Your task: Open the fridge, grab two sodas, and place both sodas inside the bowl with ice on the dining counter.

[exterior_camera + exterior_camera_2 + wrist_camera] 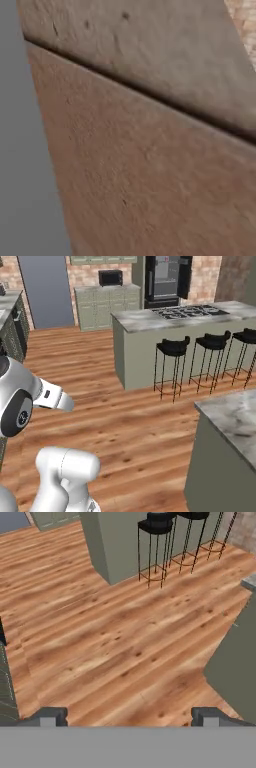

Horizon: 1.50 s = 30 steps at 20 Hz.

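Gripper (129,716) hanging released, fingers wide, over bare wood floor (115,647); black fridge (166,281) standing far behind stovetop counter (150,320), stools (172,348) alongside.

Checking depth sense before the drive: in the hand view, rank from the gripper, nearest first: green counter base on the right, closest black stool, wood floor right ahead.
1. Wood floor, directly ahead of the open gripper.
2. Green counter base, right edge.
3. Black stool, top, by the far island.
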Available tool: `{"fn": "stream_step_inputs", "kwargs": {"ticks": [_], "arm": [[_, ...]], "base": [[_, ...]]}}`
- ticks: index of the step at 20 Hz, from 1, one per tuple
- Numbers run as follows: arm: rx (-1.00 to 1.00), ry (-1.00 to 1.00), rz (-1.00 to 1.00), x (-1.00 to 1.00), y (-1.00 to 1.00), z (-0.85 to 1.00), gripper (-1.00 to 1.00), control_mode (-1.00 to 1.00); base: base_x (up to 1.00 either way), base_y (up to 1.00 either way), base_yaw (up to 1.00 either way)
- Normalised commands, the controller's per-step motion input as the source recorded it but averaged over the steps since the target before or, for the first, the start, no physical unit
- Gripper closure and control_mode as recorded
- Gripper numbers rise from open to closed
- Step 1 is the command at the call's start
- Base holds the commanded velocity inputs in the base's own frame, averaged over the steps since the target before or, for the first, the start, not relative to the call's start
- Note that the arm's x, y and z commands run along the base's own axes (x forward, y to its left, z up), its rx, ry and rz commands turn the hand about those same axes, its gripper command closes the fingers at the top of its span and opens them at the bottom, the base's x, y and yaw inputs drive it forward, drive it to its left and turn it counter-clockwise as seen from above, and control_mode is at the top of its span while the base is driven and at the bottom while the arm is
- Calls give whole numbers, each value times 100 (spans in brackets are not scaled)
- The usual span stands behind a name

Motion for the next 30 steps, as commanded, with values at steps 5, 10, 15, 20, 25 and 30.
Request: {"fn": "stream_step_inputs", "kwargs": {"ticks": [5, 10, 15, 20, 25, 30], "arm": [[0, 0, 0, 0, 0, 0, -100, 100], [0, 0, 0, 0, 0, 0, -100, 100], [0, 0, 0, 0, 0, 0, -100, 100], [0, 0, 0, 0, 0, 0, -100, 100], [0, 0, 0, 0, 0, 0, -100, 100], [0, 0, 0, 0, 0, 0, -100, 100]], "base": [[80, 90, -6], [100, 38, 10], [98, 9, 14], [100, -6, 16], [100, 0, 26], [100, 0, 24]]}}
